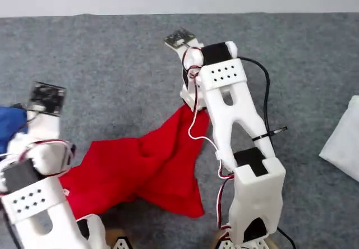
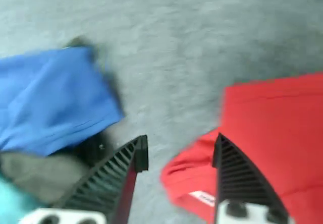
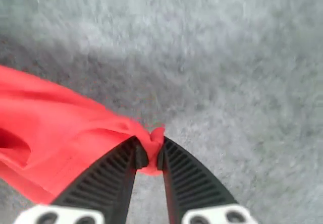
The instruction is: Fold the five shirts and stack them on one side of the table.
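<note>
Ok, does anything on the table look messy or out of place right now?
The red shirt lies crumpled and twisted across the table rather than flat, one corner pinched in the right gripper. The left gripper hangs open at its other end.

The far half of the table (image 1: 101, 52) lies bare from left to right, wide open for any approach. Nearer in, the red shirt (image 1: 140, 170) sprawls over the middle, and the right arm (image 1: 235, 120) stands over its right end, barring the way across the centre. Between that arm and the white shirt (image 1: 345, 142) at the right edge, a bare lane runs from near to far. The left arm (image 1: 39, 165) crowds the near left corner beside the blue shirt (image 1: 8, 125). A narrow bare strip separates blue from red, and the left gripper (image 2: 180, 151) hangs spread above it.
</note>
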